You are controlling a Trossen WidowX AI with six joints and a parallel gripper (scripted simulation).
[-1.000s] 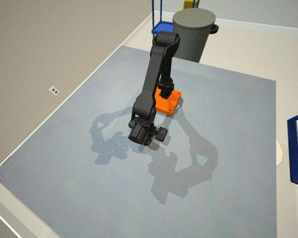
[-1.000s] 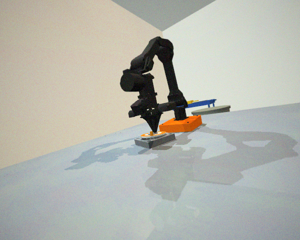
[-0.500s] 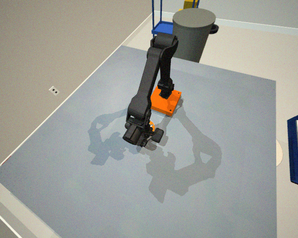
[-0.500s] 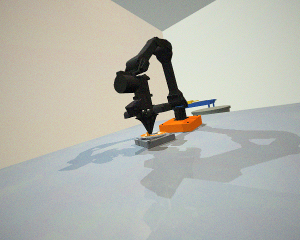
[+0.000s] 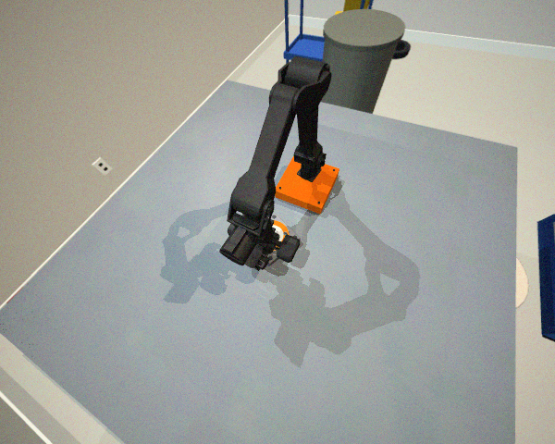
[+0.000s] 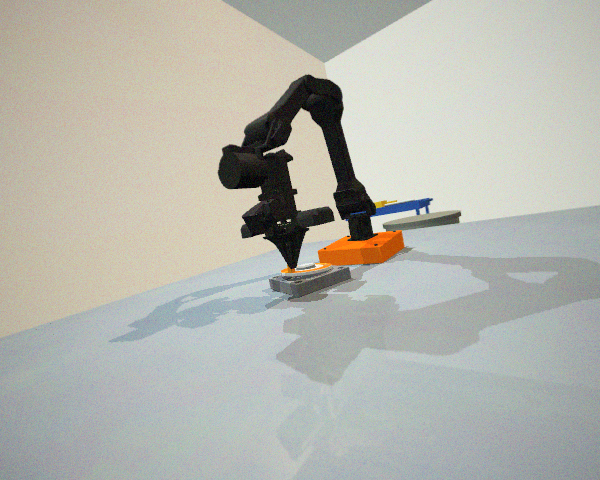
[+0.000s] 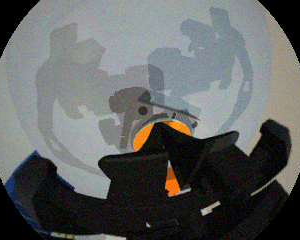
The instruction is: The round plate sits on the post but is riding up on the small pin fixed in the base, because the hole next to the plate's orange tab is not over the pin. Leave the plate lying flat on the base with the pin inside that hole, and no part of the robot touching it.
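The round plate [image 5: 282, 225] [image 6: 321, 267] [image 7: 143, 138], orange and white, sits around the post on the grey square base [image 6: 321, 282]. In the exterior view it looks slightly tilted, with a dark gap under its left part. The orange tab [image 6: 290, 269] stands up at the plate's left side. My gripper [image 6: 292, 266] [image 7: 157, 125] is shut and empty, pointing down, its tips at the plate's top beside the tab. Contact cannot be told for certain. The fingers hide part of the plate and the post in the wrist view. The hole's position over the pin cannot be made out.
The robot's orange mounting block [image 5: 306, 186] [image 6: 361, 249] stands close behind the base. The blue-grey table [image 5: 388, 373] [image 6: 186, 403] carries the arm's shadows. A grey bin [image 5: 359, 57] and a blue cabinet [image 5: 552, 277] stand beyond the table's edges.
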